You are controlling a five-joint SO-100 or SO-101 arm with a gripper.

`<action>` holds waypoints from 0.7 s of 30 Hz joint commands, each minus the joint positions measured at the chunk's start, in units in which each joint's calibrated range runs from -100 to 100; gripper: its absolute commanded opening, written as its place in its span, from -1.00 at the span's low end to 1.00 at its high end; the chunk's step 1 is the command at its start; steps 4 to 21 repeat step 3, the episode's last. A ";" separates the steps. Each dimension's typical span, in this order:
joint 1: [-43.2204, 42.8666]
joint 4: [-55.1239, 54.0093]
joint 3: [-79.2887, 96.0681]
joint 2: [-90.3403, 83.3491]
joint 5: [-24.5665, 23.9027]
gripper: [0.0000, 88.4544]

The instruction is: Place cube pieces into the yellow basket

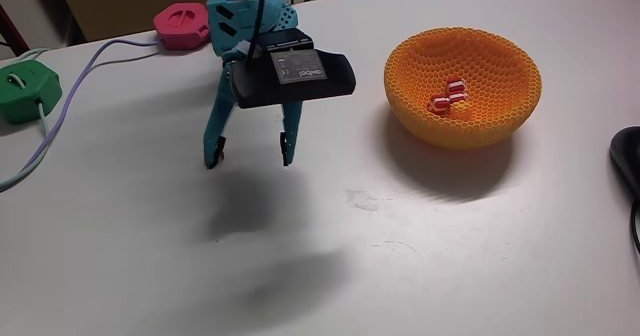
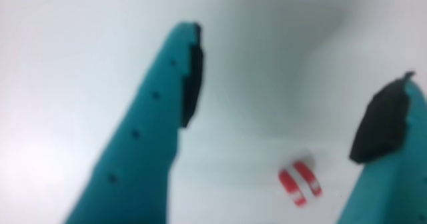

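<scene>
— How far along is it?

— Partly, I'd judge. Two red-and-white cube pieces [image 1: 449, 93] lie inside the yellow basket [image 1: 500, 116], which sits at about two o'clock on the bench [image 1: 450, 256] in the fixed view.

— And what's left?

— One more striped cube piece [image 2: 299, 182] on the bench, at roughly five o'clock in the wrist view, between the fingers but nearer the right one.

— The pincer?

— The pincer [image 1: 250, 162] hangs spread wide and empty, gripping nothing. One pink box [image 1: 182, 24] and one green box [image 1: 25, 88] sit at ten o'clock.
</scene>
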 commanded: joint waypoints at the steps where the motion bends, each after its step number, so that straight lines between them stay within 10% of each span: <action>1: 0.77 11.88 -1.98 -7.54 0.44 -0.02; 21: 0.77 11.97 1.68 -10.19 0.00 -0.02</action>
